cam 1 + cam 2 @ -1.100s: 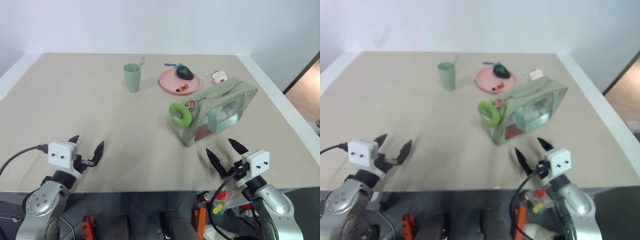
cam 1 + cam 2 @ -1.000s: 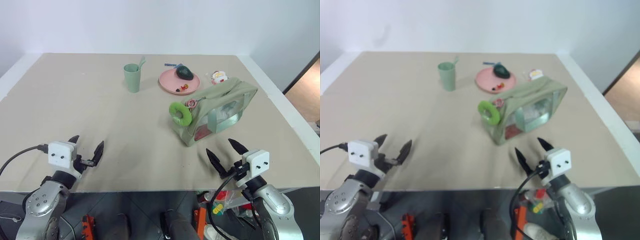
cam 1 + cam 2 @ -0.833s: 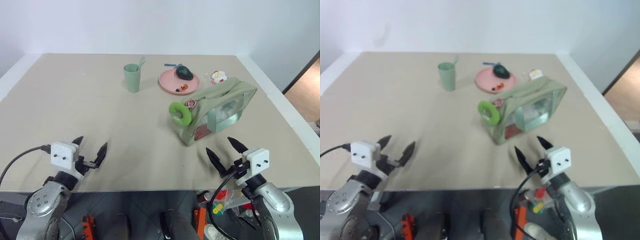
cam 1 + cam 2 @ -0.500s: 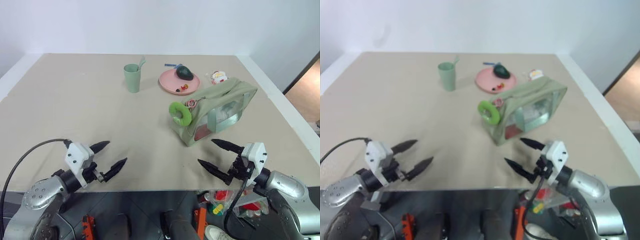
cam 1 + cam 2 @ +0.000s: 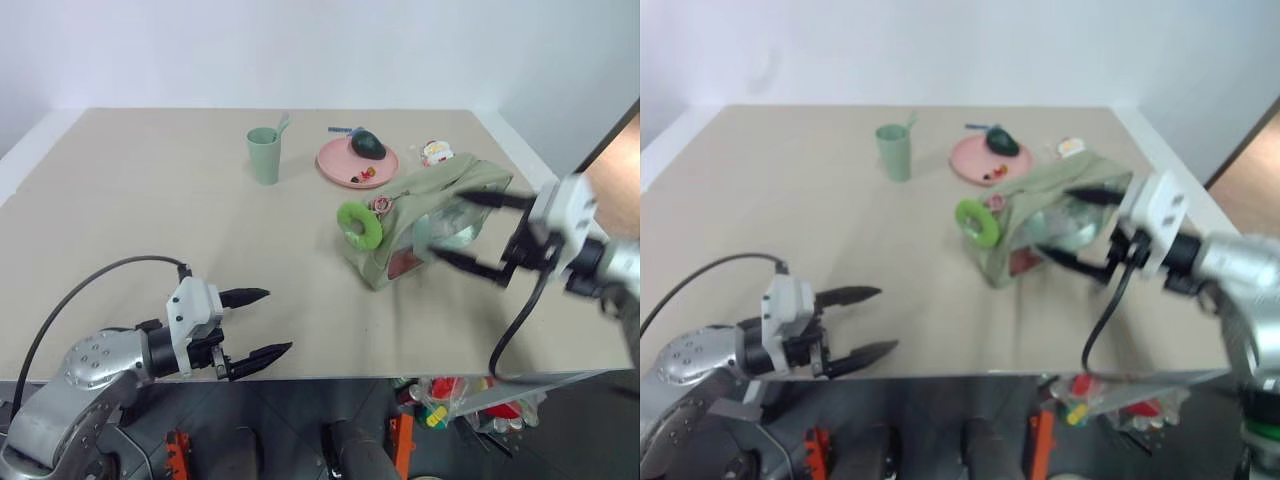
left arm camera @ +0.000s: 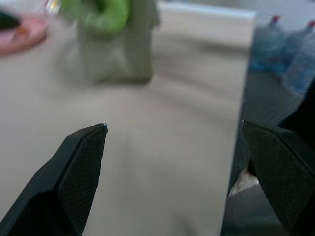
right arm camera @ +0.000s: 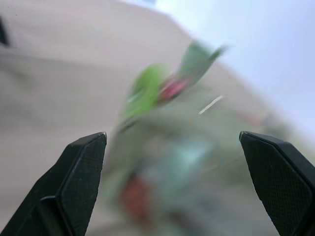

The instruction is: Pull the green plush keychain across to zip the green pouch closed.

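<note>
The green pouch stands upright at the table's right, its top zipper running up its upper face. The green plush keychain, a fuzzy lime ring with a pink charm, hangs at the pouch's left end. My right gripper is raised level with the pouch, open, pointing left across its clear window, empty. The right wrist view shows the keychain and pouch ahead between the spread fingers. My left gripper is open and empty near the table's front edge, pointing right toward the pouch.
A pale green cup with a straw stands at the back centre. A pink plate beside it holds a dark avocado-like item. A small white and red toy lies behind the pouch. The table's right edge runs close to the pouch.
My right gripper rose from the front edge and swung left, up to the pouch's side. My left gripper turned from pointing forward to pointing right and shifted inward. Both stayed open.
</note>
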Controlling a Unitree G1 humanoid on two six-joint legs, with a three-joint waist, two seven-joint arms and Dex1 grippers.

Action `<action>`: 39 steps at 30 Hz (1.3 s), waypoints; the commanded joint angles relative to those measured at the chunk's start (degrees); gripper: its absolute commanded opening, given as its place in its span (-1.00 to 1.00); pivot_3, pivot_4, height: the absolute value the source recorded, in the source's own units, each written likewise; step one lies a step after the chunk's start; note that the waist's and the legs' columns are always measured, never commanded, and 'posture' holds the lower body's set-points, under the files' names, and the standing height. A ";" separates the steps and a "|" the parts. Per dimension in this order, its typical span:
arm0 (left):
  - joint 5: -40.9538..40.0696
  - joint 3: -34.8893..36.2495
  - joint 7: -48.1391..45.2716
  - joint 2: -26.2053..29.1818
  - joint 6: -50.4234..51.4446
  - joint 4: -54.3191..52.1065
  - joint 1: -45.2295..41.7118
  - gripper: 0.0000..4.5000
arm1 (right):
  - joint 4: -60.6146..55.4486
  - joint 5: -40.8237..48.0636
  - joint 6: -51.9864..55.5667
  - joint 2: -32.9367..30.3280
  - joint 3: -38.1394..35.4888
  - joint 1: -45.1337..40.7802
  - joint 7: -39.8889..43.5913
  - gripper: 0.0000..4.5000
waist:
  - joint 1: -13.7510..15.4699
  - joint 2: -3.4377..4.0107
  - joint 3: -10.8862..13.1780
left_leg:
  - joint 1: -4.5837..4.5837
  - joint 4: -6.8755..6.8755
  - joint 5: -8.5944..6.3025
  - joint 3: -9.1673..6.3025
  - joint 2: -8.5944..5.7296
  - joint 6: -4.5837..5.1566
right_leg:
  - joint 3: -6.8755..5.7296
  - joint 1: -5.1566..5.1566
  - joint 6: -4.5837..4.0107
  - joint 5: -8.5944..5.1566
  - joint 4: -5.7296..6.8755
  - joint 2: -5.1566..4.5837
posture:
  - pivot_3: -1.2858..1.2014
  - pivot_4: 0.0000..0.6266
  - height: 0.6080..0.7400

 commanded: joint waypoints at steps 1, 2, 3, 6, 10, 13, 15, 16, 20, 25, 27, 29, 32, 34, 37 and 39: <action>-2.56 -1.73 -1.73 1.33 2.70 -1.12 -3.38 1.00 | 11.44 -7.65 -10.29 1.15 6.62 -9.45 5.36 0.99 | -0.07 -0.05 -0.03 | 0.06 -0.01 0.00 -0.03 0.01 0.00 | -0.01 0.07 -0.01 0.00 0.00 0.03 | 0.03 -0.52 1.00; -2.24 -2.37 -1.77 1.21 2.73 -0.83 -4.65 1.00 | 16.06 -10.05 -14.00 1.80 8.84 -13.10 7.57 0.99 | -0.13 -0.05 -0.02 | 0.19 -0.03 0.00 -0.02 0.03 0.00 | -0.01 0.17 -0.04 -0.02 0.00 0.05 | 0.03 -0.52 1.00; -1.94 -2.85 -1.75 1.05 2.76 -0.53 -5.66 1.00 | 20.39 -12.25 -18.04 2.28 10.74 -16.16 9.78 0.99 | -0.21 -0.05 -0.01 | 0.22 -0.11 0.00 0.02 0.02 0.00 | 0.03 0.17 -0.04 -0.02 0.00 0.05 | 0.03 -0.52 1.00; -0.95 -3.47 -1.42 0.51 2.33 0.36 -7.14 1.00 | 33.18 -17.77 -29.00 3.91 15.16 -24.40 14.42 0.99 | -0.44 0.03 0.04 | 0.19 -0.21 -0.01 0.14 0.01 0.02 | 0.15 0.11 -0.05 -0.02 0.00 0.05 | 0.03 -0.52 1.00; -0.14 -3.10 0.27 -0.34 1.87 0.04 -6.68 1.00 | 45.50 -21.12 -39.86 6.17 17.64 -30.30 17.78 0.88 | -0.37 0.03 0.03 | 0.04 -0.29 -0.18 0.09 0.00 0.28 | 0.15 0.02 0.17 -0.06 0.01 0.05 | 0.03 -0.52 1.00; -0.10 -2.30 1.80 -0.66 1.93 -1.22 -5.31 1.00 | 50.63 -22.42 -45.71 6.59 18.57 -31.84 20.61 0.47 | -0.18 0.03 0.04 | 0.03 -0.31 -0.28 0.06 0.01 0.33 | 0.15 0.03 0.22 -0.12 0.01 0.04 | 0.03 -0.52 1.00; 0.18 -2.15 2.14 -0.55 1.88 -1.84 -4.40 1.00 | 52.64 -22.48 -47.82 6.87 18.52 -32.58 21.48 0.14 | -0.14 0.04 0.04 | 0.03 -0.31 -0.31 0.07 0.01 0.33 | 0.16 0.03 0.20 -0.13 0.02 0.03 | 0.03 -0.52 1.00; 0.41 -2.25 2.28 -0.52 1.77 -2.05 -4.09 1.00 | 53.34 -22.42 -48.50 6.86 18.56 -32.79 22.14 0.03 | -0.12 0.04 0.04 | 0.03 -0.31 -0.31 0.07 0.01 0.33 | 0.16 0.03 0.20 -0.13 0.02 0.02 | 0.03 -0.52 1.00; 0.86 -2.88 2.97 -0.91 1.81 -2.32 -4.36 1.00 | 55.49 -22.24 -50.02 6.67 18.58 -33.50 24.67 -0.63 | -0.13 0.05 0.04 | 0.16 -0.26 -0.29 0.11 0.02 0.30 | 0.17 0.13 -0.05 -0.20 0.03 0.02 | 0.03 -0.52 1.00; 0.94 -2.89 3.14 -1.19 1.94 -1.61 -5.39 1.00 | 53.61 -22.12 -47.81 6.27 18.61 -34.29 26.26 -0.99 | -0.14 0.06 0.05 | 0.74 -0.20 -0.27 0.15 0.01 0.29 | 0.21 0.68 -0.10 -0.18 0.04 0.02 | 0.03 -0.52 1.00; 1.09 -2.49 3.41 -1.53 1.76 -0.83 -6.05 1.00 | 50.55 -21.67 -43.96 6.69 18.54 -34.83 25.80 -0.99 | -0.14 0.07 0.06 | 0.75 -0.18 -0.24 0.15 0.01 0.27 | 0.22 0.69 -0.12 -0.15 0.05 0.02 | 0.03 -0.52 1.00; 1.24 -2.08 3.81 -2.00 1.55 -0.13 -6.66 1.00 | 47.27 -21.37 -39.46 7.21 18.43 -35.10 24.92 -0.99 | -0.18 0.09 0.07 | 0.75 -0.17 -0.24 0.18 0.01 0.27 | 0.24 0.68 -0.11 -0.15 0.07 0.01 | 0.03 -0.52 1.00; 0.63 -0.26 5.45 -3.33 1.65 1.29 -7.86 1.00 | 38.27 -21.78 -28.60 7.98 18.89 -34.66 22.24 -0.99 | -0.18 0.10 0.07 | 0.75 -0.18 -0.24 0.17 0.02 0.26 | 0.23 0.64 -0.11 -0.16 0.15 0.01 | 0.03 -0.52 1.00; 1.66 0.32 5.58 -3.45 0.71 2.08 -8.22 1.00 | 32.35 -24.59 -21.90 8.20 20.06 -34.14 19.49 -0.99 | -0.16 0.10 0.07 | 0.71 -0.21 -0.24 0.13 0.03 0.26 | 0.20 0.58 -0.13 -0.20 0.23 0.04 | 0.03 -0.52 1.00; 2.34 0.61 6.19 -3.86 0.08 2.63 -8.49 1.00 | 24.43 -27.34 -13.20 9.29 21.75 -33.54 15.90 -0.99 | 0.09 0.10 0.07 | 0.62 -0.24 -0.25 0.07 0.02 0.25 | 0.14 0.42 -0.20 -0.36 0.39 0.05 | 0.03 -0.52 1.00; 2.22 0.84 6.51 -4.16 0.14 3.07 -8.55 1.00 | 19.51 -28.15 -7.41 10.94 22.95 -33.49 13.98 -0.99 | 0.07 0.10 0.07 | 0.47 -0.24 -0.25 0.08 0.02 0.25 | 0.14 0.22 -0.20 -0.36 0.44 0.04 | 0.03 -0.52 1.00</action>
